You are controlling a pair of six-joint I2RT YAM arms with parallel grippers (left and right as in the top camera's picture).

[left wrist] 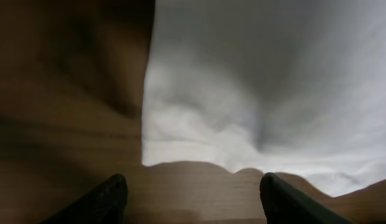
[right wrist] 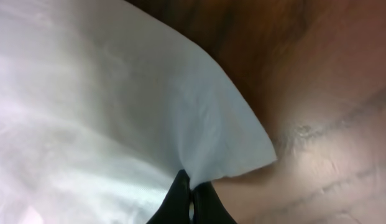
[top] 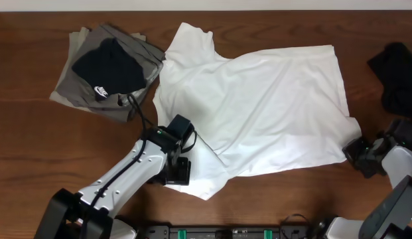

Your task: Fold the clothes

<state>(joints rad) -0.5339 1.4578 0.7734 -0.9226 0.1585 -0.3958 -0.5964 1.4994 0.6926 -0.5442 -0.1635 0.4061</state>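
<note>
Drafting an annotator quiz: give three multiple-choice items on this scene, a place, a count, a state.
1. The black cloth garment with white logo, relative to the grey cloth garment: A on top; B underneath; C apart.
2. Black garments seen overhead: A one; B two; C three.
3. The right gripper: A wide open; B shut on the large white cloth T-shirt's edge; C shut empty.
A, it covers the grey; B, a plain black garment lies far right; B, it pinches white cloth.
</note>
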